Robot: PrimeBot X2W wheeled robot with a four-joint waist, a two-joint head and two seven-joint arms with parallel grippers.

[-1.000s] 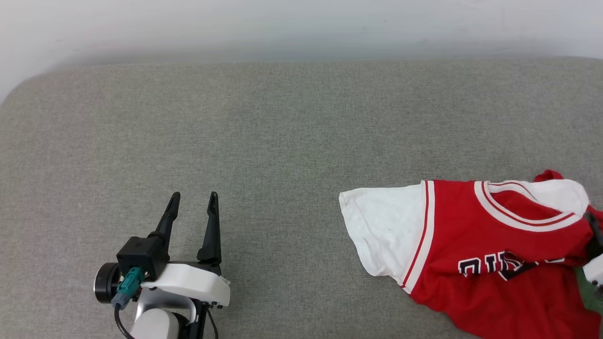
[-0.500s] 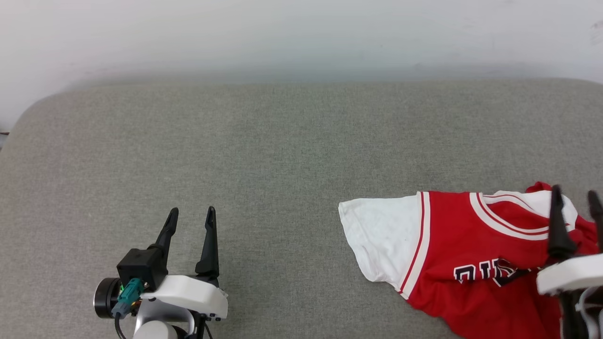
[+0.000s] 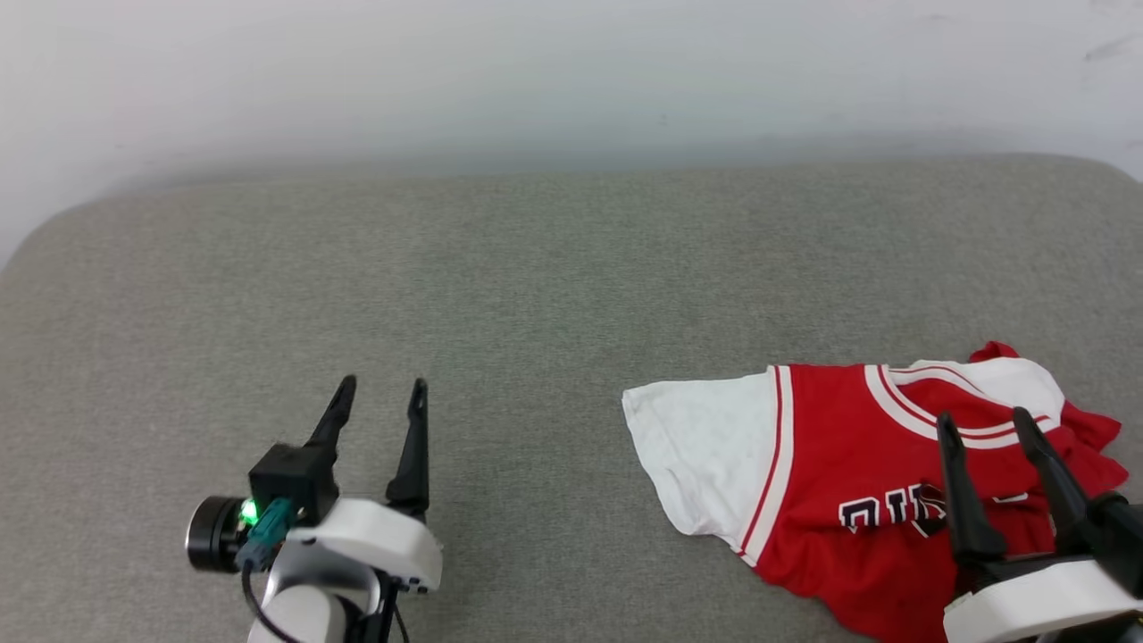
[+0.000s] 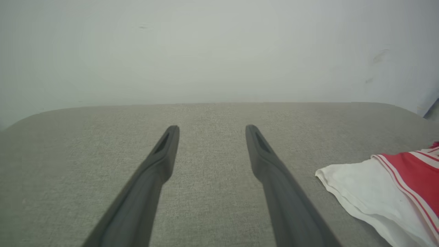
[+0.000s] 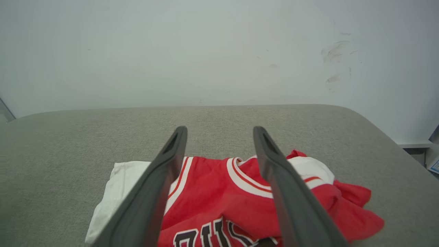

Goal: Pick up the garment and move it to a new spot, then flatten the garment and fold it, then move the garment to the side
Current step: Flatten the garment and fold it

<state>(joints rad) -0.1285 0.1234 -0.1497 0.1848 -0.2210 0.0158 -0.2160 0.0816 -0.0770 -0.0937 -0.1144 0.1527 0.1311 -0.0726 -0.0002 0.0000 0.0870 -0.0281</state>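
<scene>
The garment (image 3: pixel 839 464) is a red jersey with a white sleeve, striped trim and dark chest lettering. It lies rumpled at the right of the grey padded surface (image 3: pixel 536 295). Its white sleeve (image 4: pixel 363 192) spreads toward the left. My right gripper (image 3: pixel 982 424) hovers open over the jersey's right part, above the lettering, with nothing between its fingers. From the right wrist the garment (image 5: pixel 219 206) lies under the spread fingers of the right gripper (image 5: pixel 219 132). My left gripper (image 3: pixel 382 393) stands open and empty at lower left, well apart from the shirt. Its own view has the left gripper (image 4: pixel 211 128) over bare fabric.
A pale wall (image 3: pixel 571 71) rises behind the surface's rounded far edge. The surface's right corner (image 5: pixel 377 127) drops off near a white ledge. Bare grey fabric stretches between the left gripper and the white sleeve.
My right gripper has come up into the head view from the lower right and now stands over the jersey. The head camera has shifted. The left gripper kept its pose.
</scene>
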